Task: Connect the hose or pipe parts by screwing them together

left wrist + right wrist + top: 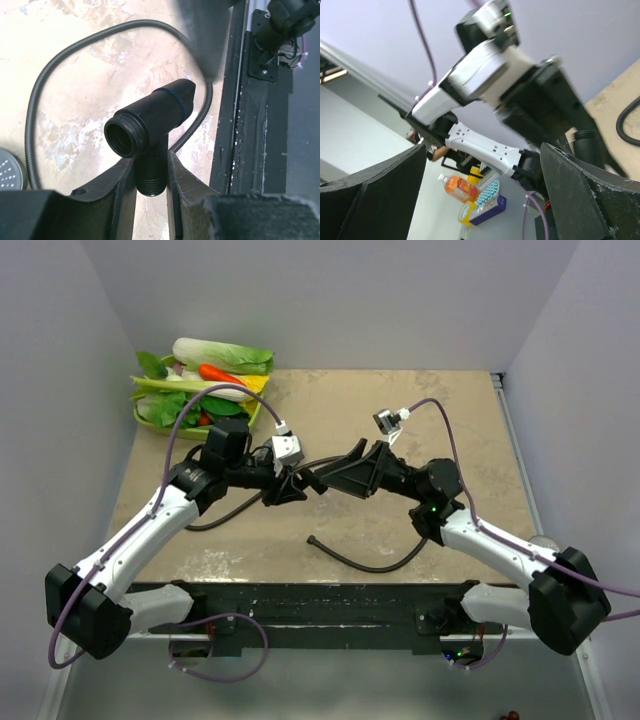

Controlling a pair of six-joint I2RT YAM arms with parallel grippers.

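Over table [480,440], tip-to-tip: L end effector [150,172] on fitting [150,117], R end effector [482,150] wide.

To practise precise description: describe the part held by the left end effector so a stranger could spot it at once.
Over the tan table, find the left end effector near the middle. It clamps a short black fitting. Unlike the thin ribbed hose lying on the table, the fitting is thick and rigid, with a threaded open mouth and a thin blue ring.
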